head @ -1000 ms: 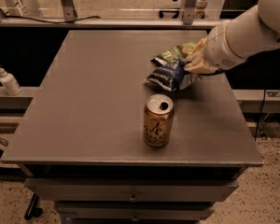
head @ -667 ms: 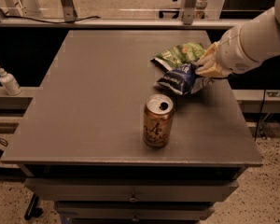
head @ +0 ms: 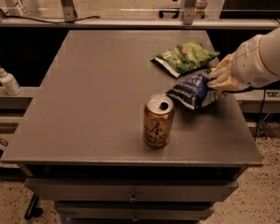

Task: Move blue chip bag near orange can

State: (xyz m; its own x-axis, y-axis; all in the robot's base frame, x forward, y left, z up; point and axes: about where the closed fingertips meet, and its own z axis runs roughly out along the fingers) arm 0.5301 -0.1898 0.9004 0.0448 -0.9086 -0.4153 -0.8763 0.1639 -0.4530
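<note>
So the gripper is at the right edge of the frame, a bit above the middle, closed on the right end of the blue bag, with the rest of the bag hanging out to the left. The bag is already just up and right of the can, close but not touching, so to me the move is nearly done and the step in hand is just putting it down. Can't really tell from this angle if the bag's low corner is dragging on the table or floating a hair over it, so I'd go slow either way. Main thing: that can is tall, narrow, open at the top and probably light, so any sideways nudge from the bag could tip it. I'd come straight down where it is, or creep only a touch closer, then open up and back off to the right, away from the can. The bag is crinkly dark blue foil with white lettering, puffy and floppy, so expect it to sag and spread a little once it's let go. The can is smooth copper-orange metal with dark script and a silver lid. The green bag sits just behind, same crumply foil, so don't snag it. The table is flat, matte grey.
</note>
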